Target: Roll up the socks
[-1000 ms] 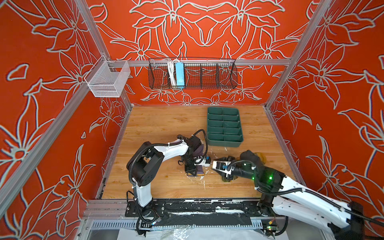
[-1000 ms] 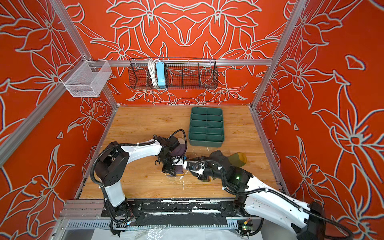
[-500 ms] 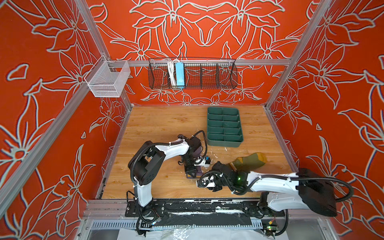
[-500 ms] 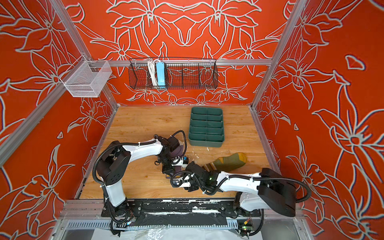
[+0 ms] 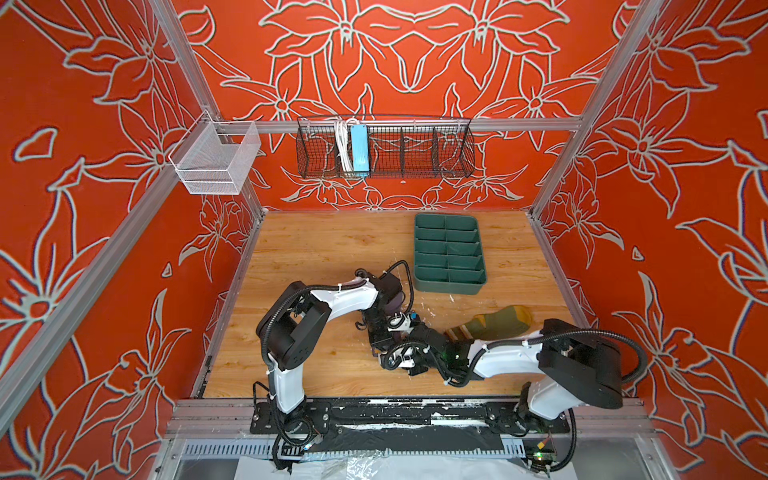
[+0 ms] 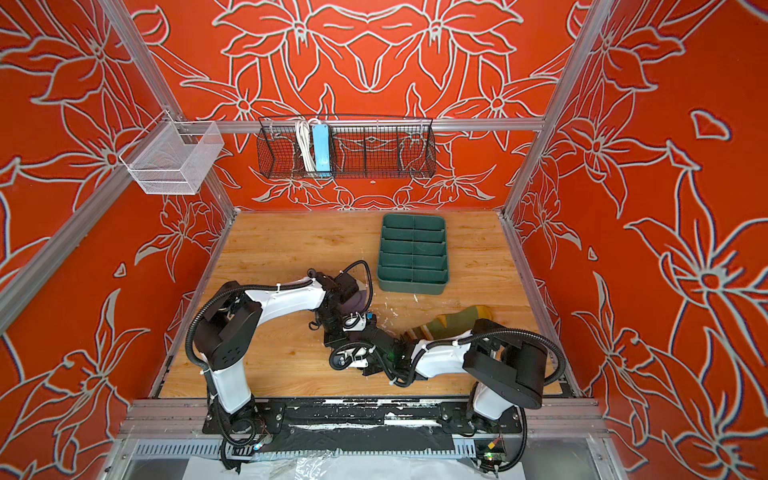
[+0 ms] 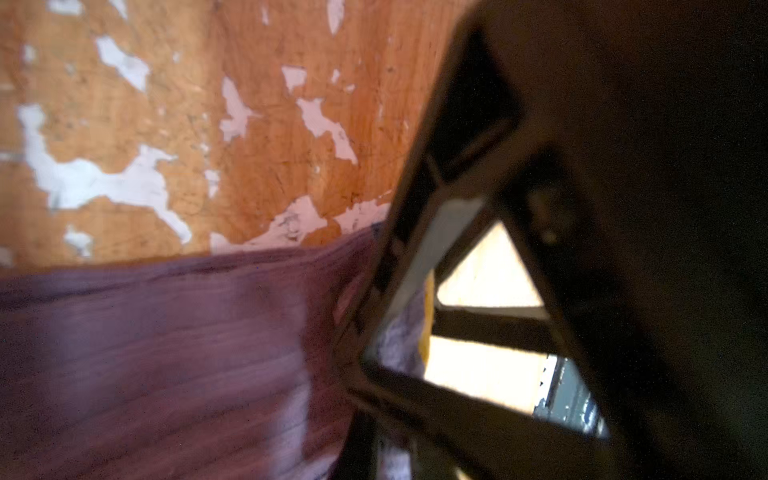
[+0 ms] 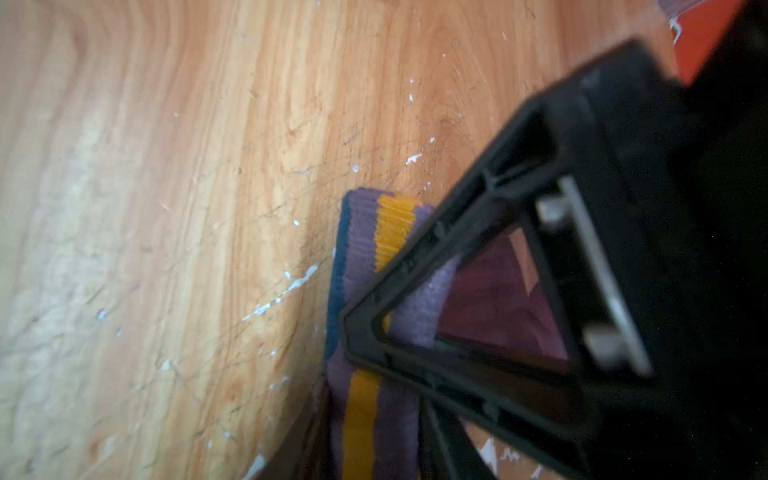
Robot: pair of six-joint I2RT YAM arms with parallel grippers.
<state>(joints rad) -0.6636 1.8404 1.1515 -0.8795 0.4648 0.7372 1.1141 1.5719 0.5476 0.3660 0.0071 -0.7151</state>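
The right gripper (image 5: 390, 352), a second ago standing off to the right of the purple sock (image 8: 361, 232), now sits at its striped cuff — one finger across the orange stripe. The green sock (image 5: 494, 326) — farther right of the purple one — lies mostly uncovered.

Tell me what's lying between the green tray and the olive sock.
Nothing: only bare wooden table with white flecks separates the green tray from the olive sock, in both top views.

A robot lab cell: aluminium frame (image 5: 519, 124) around red floral panels (image 5: 415, 54) (a printed backdrop on three sides), two arms (image 5: 345, 297) mounted on a rail (image 5: 374, 415) beside a scuffed table (image 5: 324, 257).
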